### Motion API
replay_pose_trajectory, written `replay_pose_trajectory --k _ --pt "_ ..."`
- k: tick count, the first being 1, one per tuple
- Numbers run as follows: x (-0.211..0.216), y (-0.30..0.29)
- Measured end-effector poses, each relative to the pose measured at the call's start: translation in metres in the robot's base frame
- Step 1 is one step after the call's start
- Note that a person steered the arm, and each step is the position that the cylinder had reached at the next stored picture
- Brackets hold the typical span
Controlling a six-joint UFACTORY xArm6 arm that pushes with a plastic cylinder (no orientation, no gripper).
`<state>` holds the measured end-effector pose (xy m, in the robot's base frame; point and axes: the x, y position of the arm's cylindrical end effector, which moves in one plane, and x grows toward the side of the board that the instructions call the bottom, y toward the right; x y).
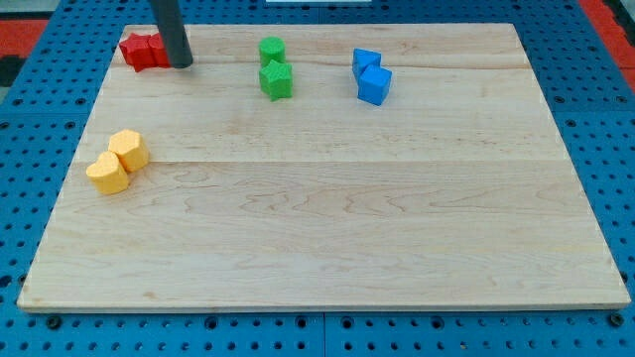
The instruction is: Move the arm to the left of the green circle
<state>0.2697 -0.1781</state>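
right now my tip [182,63] sits near the board's top-left corner, touching or just beside the right edge of the red blocks [144,50], and it carries nothing, being a bare rod with no block pressed ahead of it on its free side. we see the green circle [272,49] well to the view's right of the tip, close to the top edge of the wooden board [327,218], with a green star-like block [277,80] touching it just below. to do this well, we judge, we should slide rightward along a line level with the circle and stop in the bare gap short of it, near but not touching. we should keep high enough to miss the green star, and leave the reds cleanly so they are not dragged. the yellow blocks [118,161] and blue blocks [371,77] lie well clear.
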Motion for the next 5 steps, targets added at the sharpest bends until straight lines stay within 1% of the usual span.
replay_pose_trajectory --k 1,2,3,4,5 --pt "0.0 0.002" --pt "0.008 0.021" --pt "0.006 0.066" --pt "0.006 0.076" --pt "0.006 0.069"
